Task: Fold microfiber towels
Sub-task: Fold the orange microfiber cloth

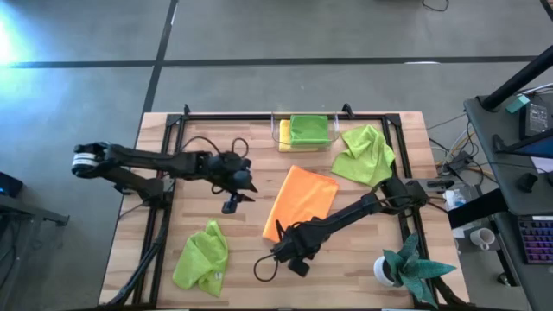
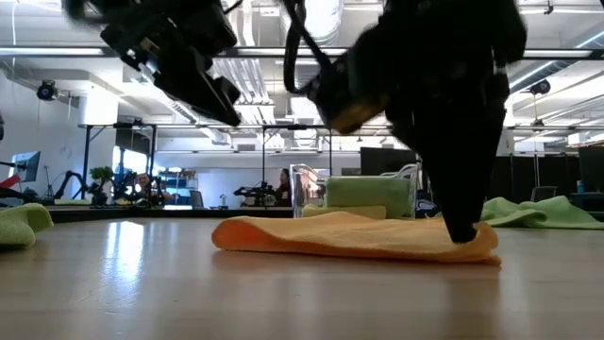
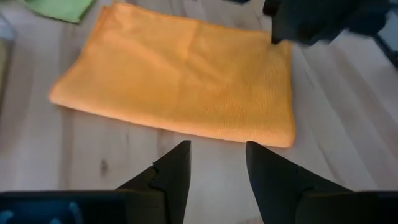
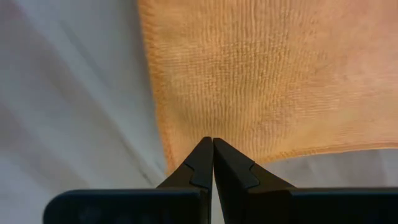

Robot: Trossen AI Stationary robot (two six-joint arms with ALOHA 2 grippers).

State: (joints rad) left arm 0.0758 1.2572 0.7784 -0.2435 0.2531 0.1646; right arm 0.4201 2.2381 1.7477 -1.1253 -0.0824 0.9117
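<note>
While the orange towel [image 1: 300, 202] lies folded in half near the middle of the worktop [image 1: 259, 268], the right gripper [image 1: 280, 228] has its fingers pinched fully together, with the tips pressed down right at the towel's near corner. In the right wrist view the two dark fingers [image 4: 200, 163] meet with no gap at the cloth's hem, so it's clamped tight, but I honestly can't tell if any fabric is caught between them or if it's just pushing on the edge. The left gripper [image 1: 233, 204] hangs above the wood just off the towel's left side, jaws apart and holding nothing. At the far edge there's a clear plastic bin [image 1: 305, 132] with a folded lime green towel [image 1: 309, 130] on top of a yellow towel [image 1: 284, 138]. Another lime green towel [image 1: 364, 155] sits crumpled near the far right corner, and a third [image 1: 202, 257] is bunched up by the near left corner. A teal spiky plant in a white pot [image 1: 406, 265] stands at the near right corner.
</note>
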